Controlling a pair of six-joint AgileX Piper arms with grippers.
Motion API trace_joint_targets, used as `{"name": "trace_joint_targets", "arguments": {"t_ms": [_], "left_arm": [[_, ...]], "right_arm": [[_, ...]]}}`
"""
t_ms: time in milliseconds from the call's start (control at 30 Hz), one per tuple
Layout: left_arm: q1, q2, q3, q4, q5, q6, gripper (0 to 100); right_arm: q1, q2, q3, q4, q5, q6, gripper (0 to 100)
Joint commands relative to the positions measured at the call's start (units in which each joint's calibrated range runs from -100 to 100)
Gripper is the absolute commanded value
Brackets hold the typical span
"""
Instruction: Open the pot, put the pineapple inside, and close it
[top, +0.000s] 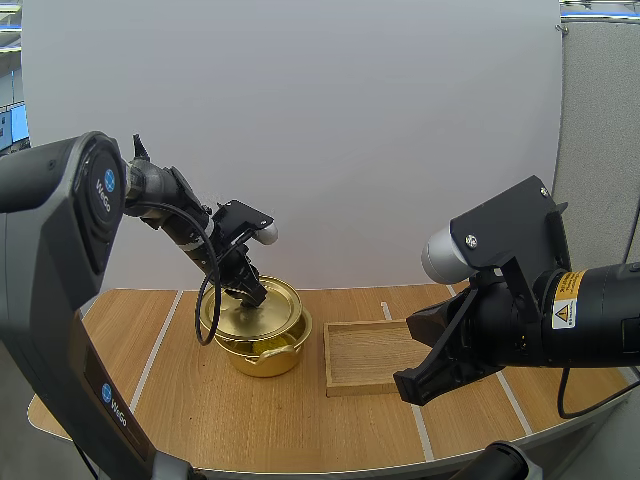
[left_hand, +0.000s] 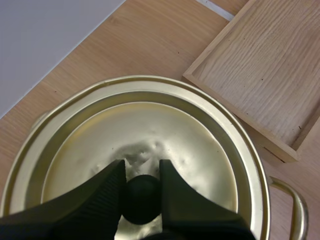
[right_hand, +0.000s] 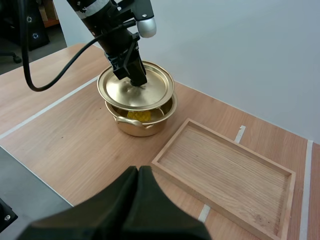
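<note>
Left claw (left_hand: 141, 167): two black ribbed fingers pinch the round dark knob (left_hand: 141, 200) at the middle of the lid, one finger on each side of it.
Lid (right_hand: 150, 90): round, shiny gold metal with stepped rings and a faintly dimpled centre. It is held over the pot with its near edge lifted clear of the rim. The far edge may be touching the rim, but that side is hard to make out.
Pot (right_hand: 145, 125): shallow, gold, round and smooth-walled, with a looped side handle (left_hand: 295, 200). It stands on the counter just beside the tray's short end.
Pineapple (right_hand: 137, 115): a yellow piece with a criss-cross surface, lying inside the pot and seen through the gap under the lid.
Tray (right_hand: 225, 170): a pale wooden rectangle with straight grain and a low raised rim. Nothing lies in it.
Right claw (right_hand: 140, 172): black fingers pressed together into one dark wedge, gripping nothing. It hangs above the counter near the tray's front edge, well apart from the pot.
Counter (top: 200, 410): light wood grain with a curved front edge, crossed by white tape lines (right_hand: 50, 107).
</note>
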Motion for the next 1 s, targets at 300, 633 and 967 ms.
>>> {"name": "trace_joint_targets", "arguments": {"t_ms": [300, 633, 967], "left_arm": [[0.08, -0.1, 0.2, -4.3, -1.0, 2.1, 0], [0.08, -0.1, 0.2, -4.4, 1.7, 2.9, 0], [0.08, 3.3, 0.2, -4.9, 0.2, 2.9, 0]], "right_arm": [[-0.2, -0.6, 0.1, -0.1, 0.0, 0.1, 0], [-0.2, -0.6, 0.1, -0.1, 0.0, 0.1, 0], [-0.2, -0.6, 0.1, -0.1, 0.0, 0.1, 0]]}}
